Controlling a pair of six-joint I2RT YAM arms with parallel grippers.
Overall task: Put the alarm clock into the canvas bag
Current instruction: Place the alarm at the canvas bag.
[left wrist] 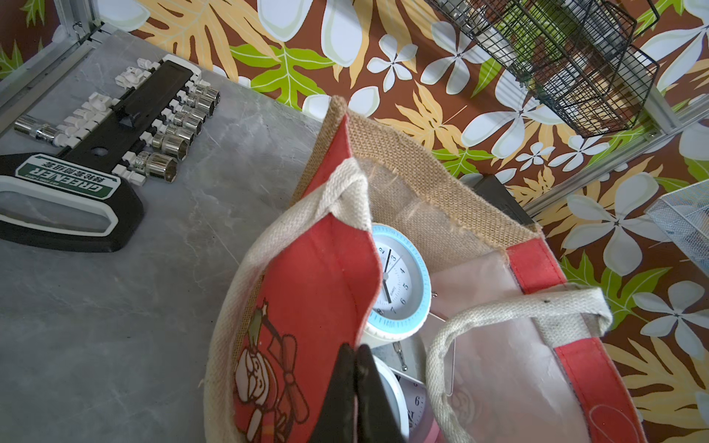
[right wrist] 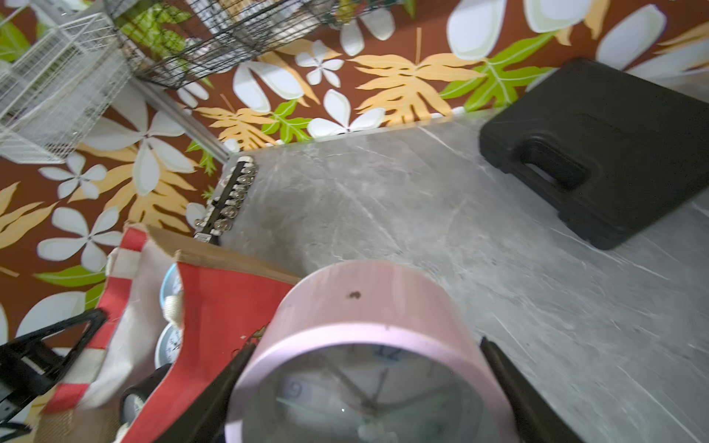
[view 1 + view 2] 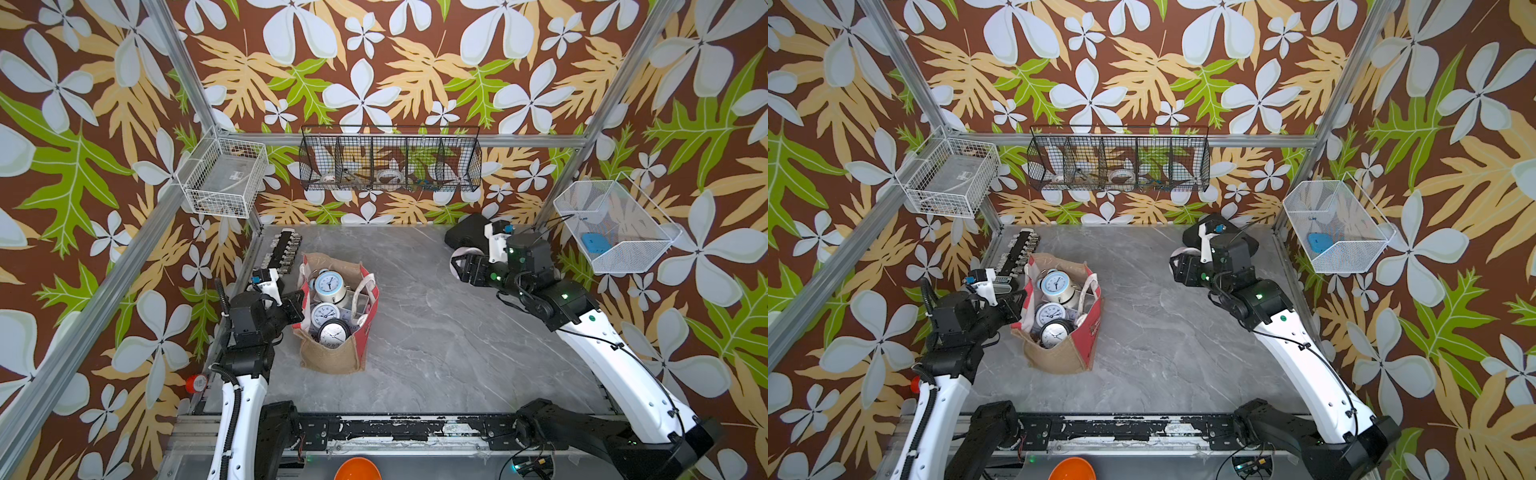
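Item: pink alarm clock (image 2: 368, 307), gripped across its body in the right claw (image 3: 459, 268) over the far counter (image 3: 436, 332), well apart from the canvas bag (image 3: 332, 353) (four clocks (image 3: 326, 313) already inside), whose red rim the left claw (image 1: 355, 368) pinches; carry and drop-in outstanding.

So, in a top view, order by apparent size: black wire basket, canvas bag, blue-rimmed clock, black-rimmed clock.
Largest: black wire basket.
Then canvas bag.
The blue-rimmed clock and black-rimmed clock look about alike; I cannot rank them.
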